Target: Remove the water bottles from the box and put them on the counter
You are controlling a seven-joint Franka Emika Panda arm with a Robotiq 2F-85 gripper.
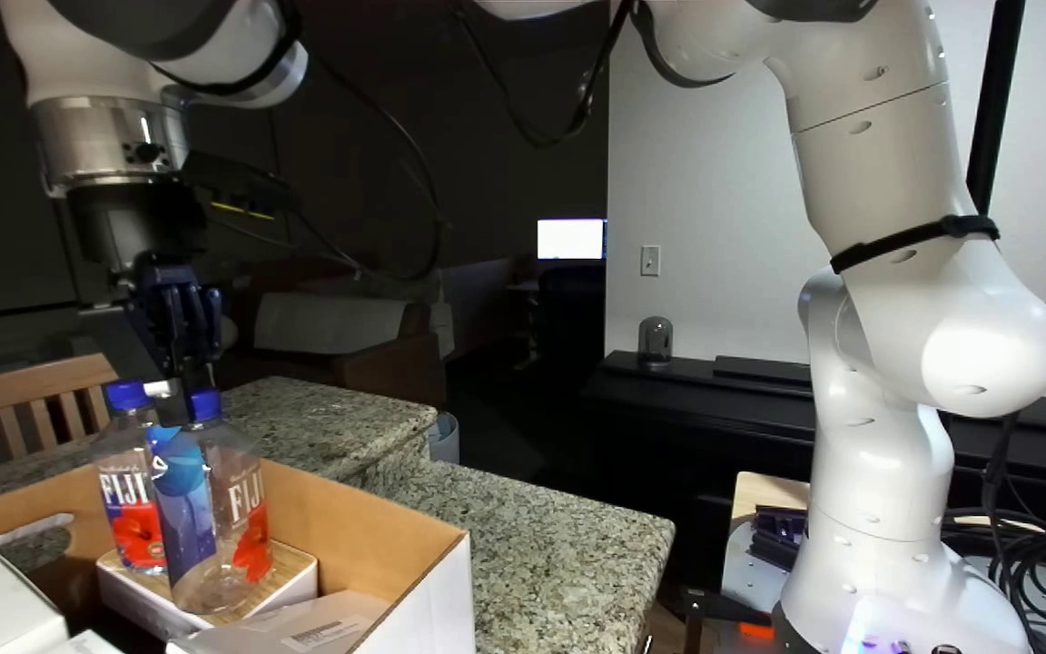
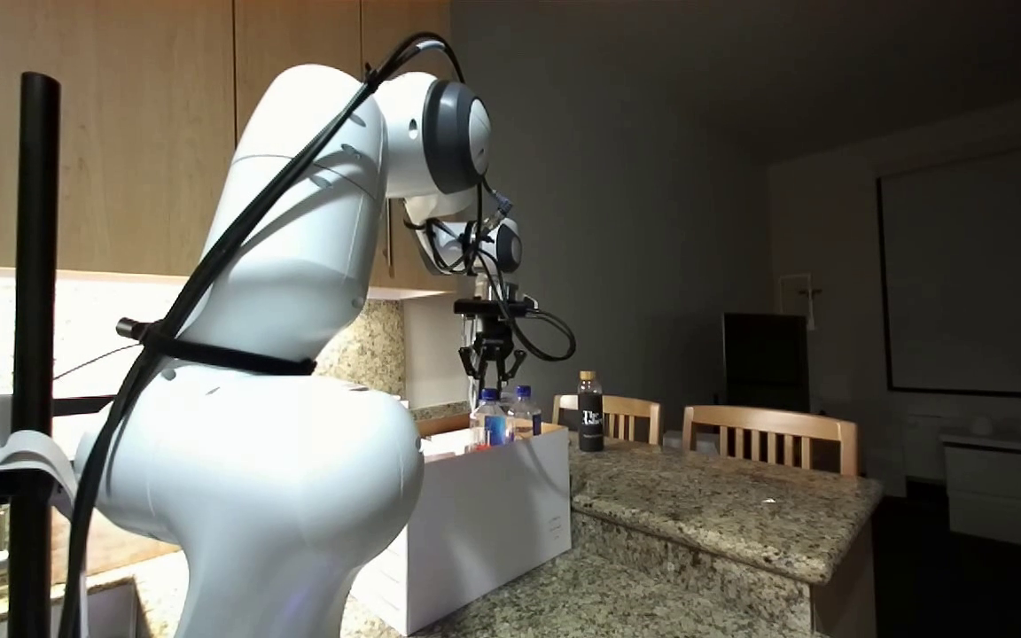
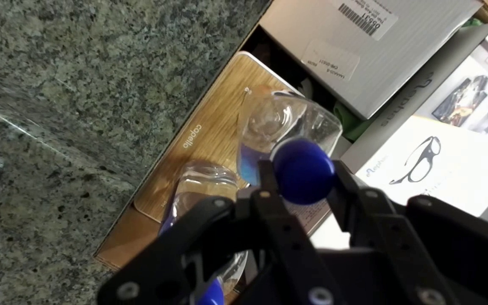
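Two clear water bottles with blue caps stand upright in the cardboard box point(image 1: 369, 536), on a wood-patterned carton. The box's white outer wall shows in an exterior view point(image 2: 493, 523). My gripper point(image 3: 302, 169) points down with its fingers against both sides of one bottle's cap. That water bottle point(image 1: 223, 545) also shows in an exterior view point(image 2: 490, 427); its base appears to rest on the carton. The second water bottle point(image 1: 131, 509) stands close beside it and is partly hidden by a finger in the wrist view point(image 3: 203, 182). The granite counter point(image 1: 523, 545) surrounds the box.
The wood-patterned carton point(image 3: 201, 127) and several other cartons, including a white one point(image 3: 422, 165) and a grey one point(image 3: 354, 55), fill the box. A dark corked bottle point(image 2: 591, 421) stands on the raised counter ledge point(image 2: 723, 505). Wooden chairs point(image 2: 776, 425) stand behind it.
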